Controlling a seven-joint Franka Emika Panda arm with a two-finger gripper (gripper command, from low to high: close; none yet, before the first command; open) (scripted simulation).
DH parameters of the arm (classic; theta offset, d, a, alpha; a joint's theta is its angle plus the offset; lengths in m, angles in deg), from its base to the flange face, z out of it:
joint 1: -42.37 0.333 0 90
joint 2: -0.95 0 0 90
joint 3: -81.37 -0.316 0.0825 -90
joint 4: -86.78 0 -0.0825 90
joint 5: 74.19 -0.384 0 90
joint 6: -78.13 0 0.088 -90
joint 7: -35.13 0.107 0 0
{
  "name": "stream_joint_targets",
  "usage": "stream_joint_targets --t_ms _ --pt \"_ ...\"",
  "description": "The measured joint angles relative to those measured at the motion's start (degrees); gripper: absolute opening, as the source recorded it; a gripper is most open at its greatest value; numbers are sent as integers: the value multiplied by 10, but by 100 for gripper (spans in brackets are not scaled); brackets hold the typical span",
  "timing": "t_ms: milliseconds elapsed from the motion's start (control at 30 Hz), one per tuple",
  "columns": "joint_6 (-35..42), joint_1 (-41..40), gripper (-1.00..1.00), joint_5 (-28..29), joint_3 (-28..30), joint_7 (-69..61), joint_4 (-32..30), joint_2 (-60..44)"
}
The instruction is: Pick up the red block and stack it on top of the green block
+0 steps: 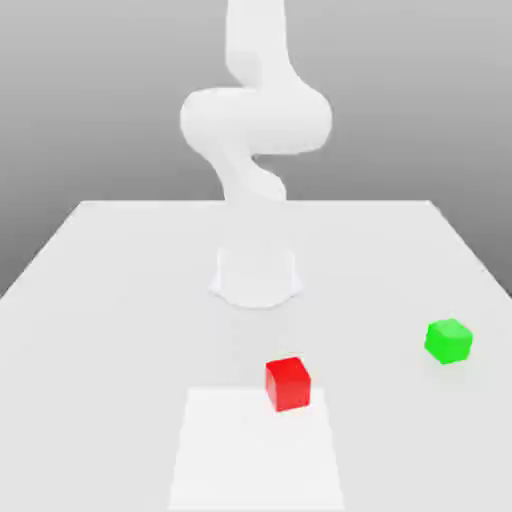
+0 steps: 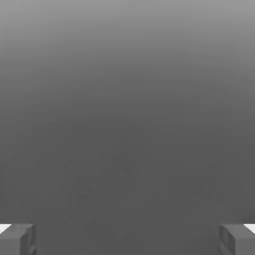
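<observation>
The red block, a small matte cube, rests on the white table near the front, at the far edge of a lighter square patch. The green block, about the same size, sits on the table toward the exterior view's right, well apart from the red one. In the hand view my gripper is open: its grey fingertips stand wide apart with nothing between them, facing a plain grey background. Neither block is touched.
The white arm rises from its round base at the middle of the table, behind both blocks. A lighter square patch marks the table's front centre.
</observation>
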Motion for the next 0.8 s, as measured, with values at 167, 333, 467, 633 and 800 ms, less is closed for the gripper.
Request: stream_joint_targets --t_ms 167,333,467,633,800 --pt "-68 18 0 -2 0 -24 -93 -81" --pt "-136 35 0 -3 -1 -48 -187 -161" --pt "-195 51 0 -4 -3 -69 -270 -234" --pt "-326 67 0 -1 -5 -86 -329 -403" --pt "-420 70 -100 3 -2 -85 -320 -515"
